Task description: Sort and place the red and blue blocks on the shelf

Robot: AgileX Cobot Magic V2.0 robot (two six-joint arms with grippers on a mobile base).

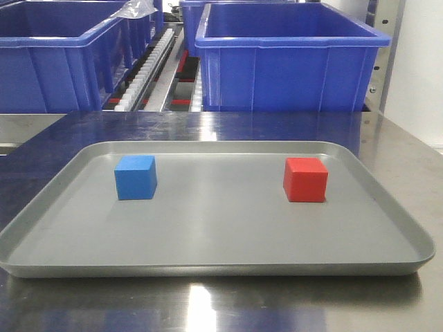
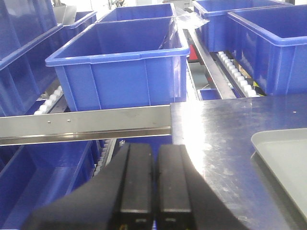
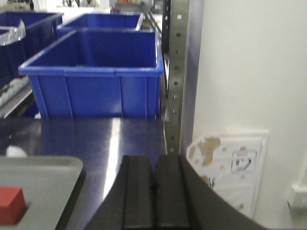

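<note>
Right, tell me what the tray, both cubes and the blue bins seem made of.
Tray: matte grey, soft sheen, rolled rim; painted metal or plastic. Blue cube and red cube: matte, no glare; painted wood or plastic, unclear. Bins: moulded plastic, ribbed walls, slight gloss.

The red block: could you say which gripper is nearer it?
Right. The red block lies just left of the right gripper; the left gripper sits off the tray's opposite side.
</note>
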